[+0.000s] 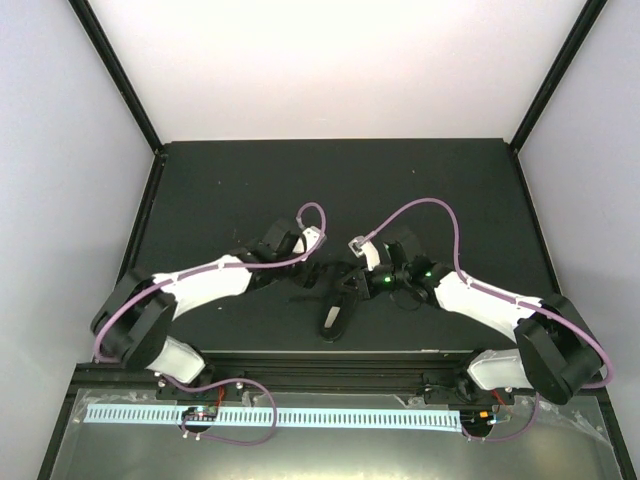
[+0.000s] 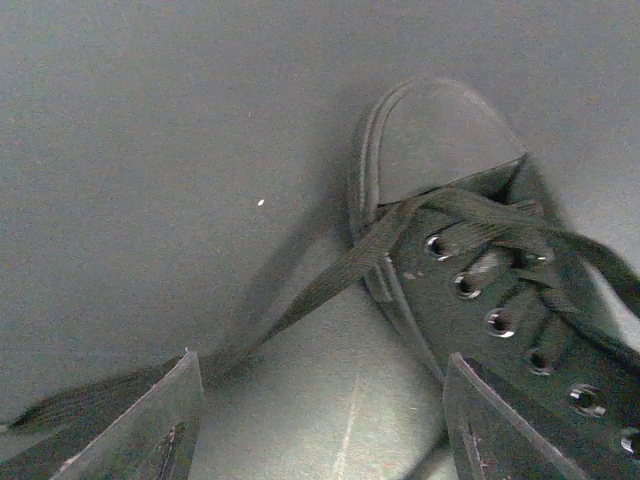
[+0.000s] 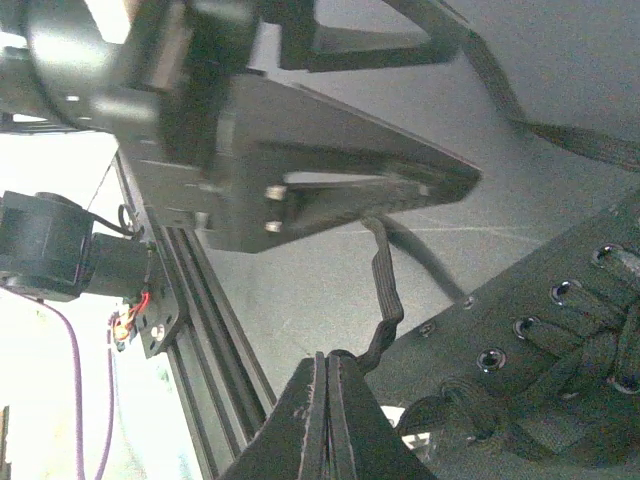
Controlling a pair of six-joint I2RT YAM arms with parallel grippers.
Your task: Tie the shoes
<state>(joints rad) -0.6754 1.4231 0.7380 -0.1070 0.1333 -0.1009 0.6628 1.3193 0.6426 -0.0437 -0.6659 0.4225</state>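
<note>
The small black shoe (image 1: 340,300) lies on the dark table between my two arms, its pale lining toward the near edge. Seen from the left wrist, its toe and eyelets (image 2: 470,250) are at the right, and one thin black lace (image 2: 330,285) runs down-left past my left finger (image 2: 150,430). My left gripper (image 2: 325,435) is open, with bare table and part of that lace between the fingers. The right gripper (image 3: 325,357) is shut on a lace (image 3: 385,295) that rises from its tips beside the shoe's eyelet side (image 3: 540,330).
The left gripper's black body (image 3: 300,180) hangs close above the right gripper's fingers in the right wrist view. The aluminium rail (image 3: 200,360) at the table's near edge runs just behind. Dark table (image 1: 330,190) stretches beyond the shoe, with grey walls around it.
</note>
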